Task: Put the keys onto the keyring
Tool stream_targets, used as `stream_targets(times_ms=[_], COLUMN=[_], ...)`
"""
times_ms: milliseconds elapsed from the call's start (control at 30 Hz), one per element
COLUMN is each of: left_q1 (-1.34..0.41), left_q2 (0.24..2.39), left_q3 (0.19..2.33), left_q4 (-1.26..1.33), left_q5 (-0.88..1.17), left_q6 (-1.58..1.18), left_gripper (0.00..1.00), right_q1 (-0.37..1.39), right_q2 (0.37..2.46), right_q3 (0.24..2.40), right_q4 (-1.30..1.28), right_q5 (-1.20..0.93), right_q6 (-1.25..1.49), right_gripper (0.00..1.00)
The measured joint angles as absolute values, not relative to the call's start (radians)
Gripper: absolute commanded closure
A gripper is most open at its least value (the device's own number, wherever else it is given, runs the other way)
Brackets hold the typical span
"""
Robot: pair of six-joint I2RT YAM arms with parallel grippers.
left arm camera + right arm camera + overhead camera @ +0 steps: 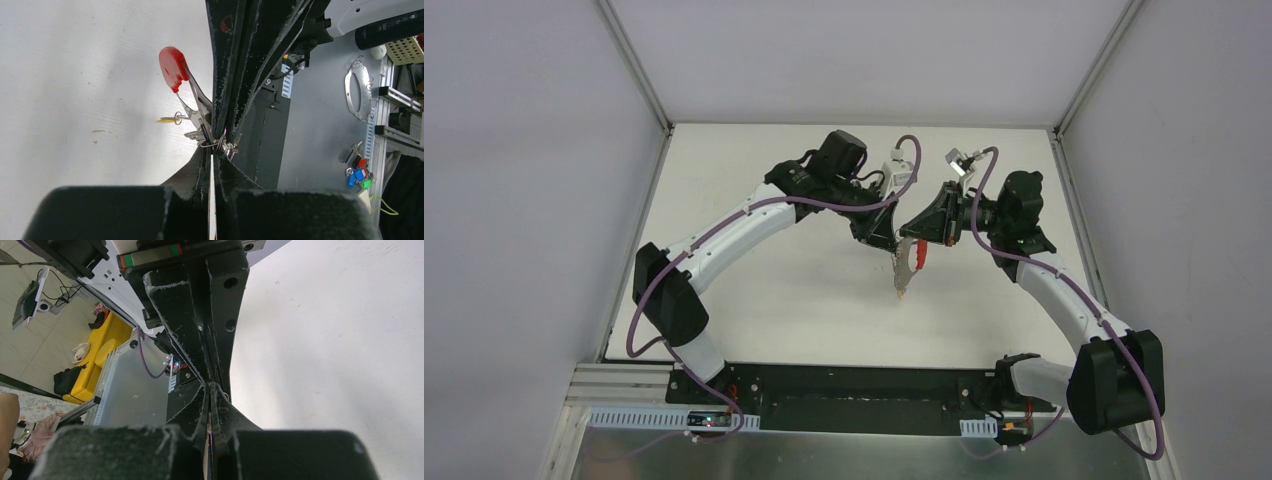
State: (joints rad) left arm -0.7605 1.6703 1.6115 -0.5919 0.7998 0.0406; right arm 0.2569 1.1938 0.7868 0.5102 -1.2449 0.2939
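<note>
The keys (905, 268) hang in the air over the middle of the table, just below the spot where both grippers meet tip to tip. In the left wrist view the silver keys (196, 134) dangle with a yellow-headed one (167, 120) and a red-capped metal piece (172, 65). Silver rings (226, 145) sit right at my left gripper (216, 149), which is shut on the bunch. My right gripper (209, 385) is shut, nose to nose with the left gripper (892, 243). What it pinches is hidden. I can make out the keyring.
White table (804, 310) with grey walls on three sides. A black base rail (854, 385) runs along the near edge. Off the table, on a grey shelf, lie a metal oval plate (357, 95) and coloured key tags (357, 174).
</note>
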Motion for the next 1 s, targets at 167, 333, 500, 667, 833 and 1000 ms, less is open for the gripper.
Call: stream_targets(times_ms=[167,333,500,667,833,1000], left_q1=[-0.76,-0.756,-0.743,-0.732,-0.732,-0.732], left_q2=[1.668,1.655,1.628,1.613,1.613,1.619], left_q3=[1.611,1.607,1.607,1.62,1.643,1.655], left_q4=[-0.592,-0.597,-0.604,-0.614,-0.614,-0.608], left_q5=[0.798,0.789,0.776,0.776,0.779,0.796], left_q6=[0.048,0.06,0.071,0.075,0.07,0.056], left_gripper=[0.98,0.82,0.74,0.72,0.72,0.75], right_q1=[0.257,0.257,0.257,0.257,0.257,0.257], right_q2=[1.194,1.194,1.194,1.194,1.194,1.194], right_q3=[0.787,0.787,0.787,0.787,0.787,0.787], right_q4=[0.51,0.512,0.512,0.512,0.512,0.512], right_q5=[-1.248,-1.259,-1.271,-1.276,-1.281,-1.281], right_q6=[0.286,0.278,0.27,0.268,0.266,0.263], right_gripper=[1.0,1.0,1.0,1.0,1.0,1.0])
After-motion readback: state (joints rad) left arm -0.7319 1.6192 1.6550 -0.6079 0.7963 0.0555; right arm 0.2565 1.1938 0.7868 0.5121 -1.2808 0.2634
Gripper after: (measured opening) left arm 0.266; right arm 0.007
